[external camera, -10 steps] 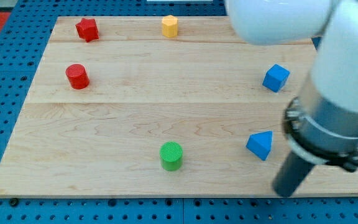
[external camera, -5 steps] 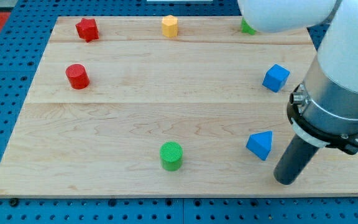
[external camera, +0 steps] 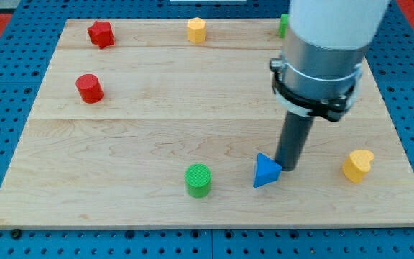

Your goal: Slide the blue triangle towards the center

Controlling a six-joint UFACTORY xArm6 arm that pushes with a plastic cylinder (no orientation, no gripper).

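The blue triangle point(external camera: 266, 172) lies on the wooden board point(external camera: 157, 137), low and right of the middle. My tip point(external camera: 286, 168) stands against the triangle's right side, touching it. The rod runs up into the arm's grey and white body, which covers the board's upper right.
A green cylinder point(external camera: 198, 180) sits left of the triangle. A yellow block point(external camera: 357, 165) lies at the lower right. A red cylinder point(external camera: 89, 88) and a red star point(external camera: 100, 33) are at the upper left. A yellow hexagon point(external camera: 196, 30) is at the top. A green block point(external camera: 283, 26) peeks out beside the arm.
My tip has swung left and pushed the blue triangle leftwards. The arm now hides the blue cube and uncovers the yellow block at the lower right.
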